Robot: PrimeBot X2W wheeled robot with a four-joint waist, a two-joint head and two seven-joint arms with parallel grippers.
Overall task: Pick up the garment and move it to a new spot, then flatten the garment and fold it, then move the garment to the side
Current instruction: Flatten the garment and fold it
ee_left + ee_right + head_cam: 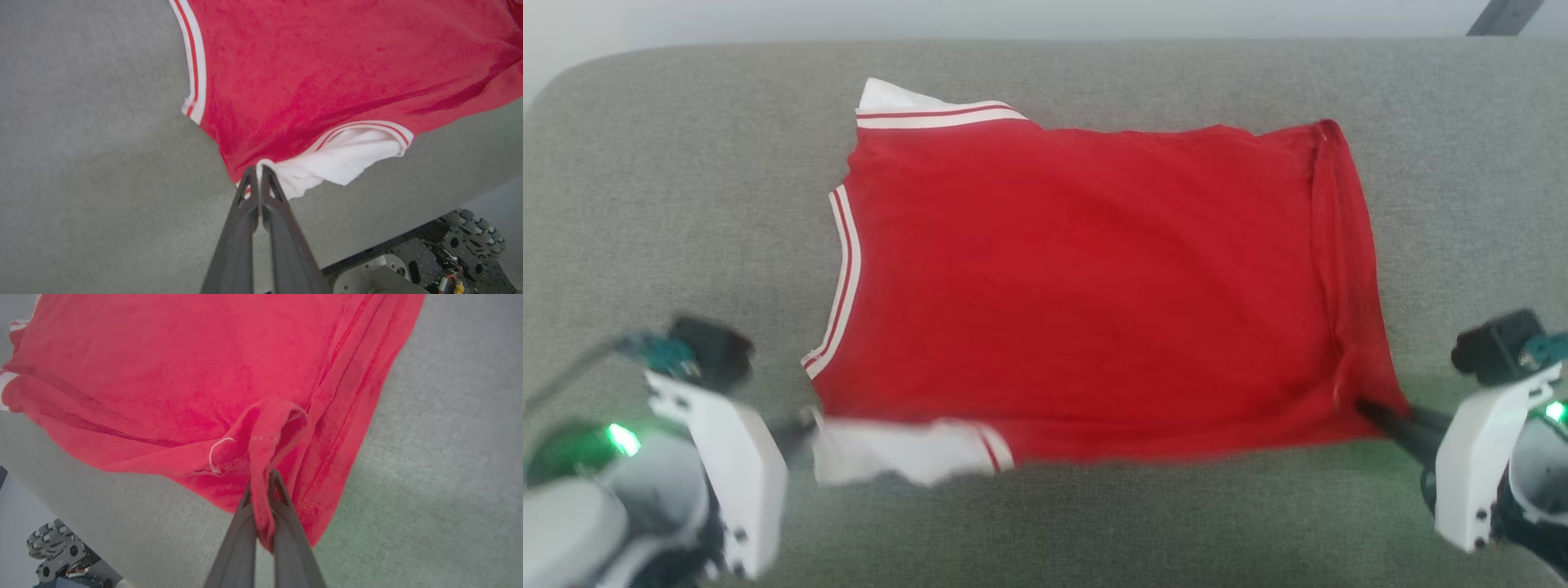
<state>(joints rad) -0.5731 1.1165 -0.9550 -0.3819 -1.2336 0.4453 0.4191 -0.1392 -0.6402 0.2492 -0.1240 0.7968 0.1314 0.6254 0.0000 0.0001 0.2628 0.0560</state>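
Red garment lies on grey upholstery, left pincer and right pincer pinching corners (both clamped).

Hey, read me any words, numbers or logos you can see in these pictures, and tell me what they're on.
None can be read: the side of the red shirt facing up shows plain cloth and striped trim, and the grey cushion carries no marking.

- Head: we look steeply down on the whole shirt.
- Wrists: we look close along the left tool and right tool at its near corners, shared with the head.
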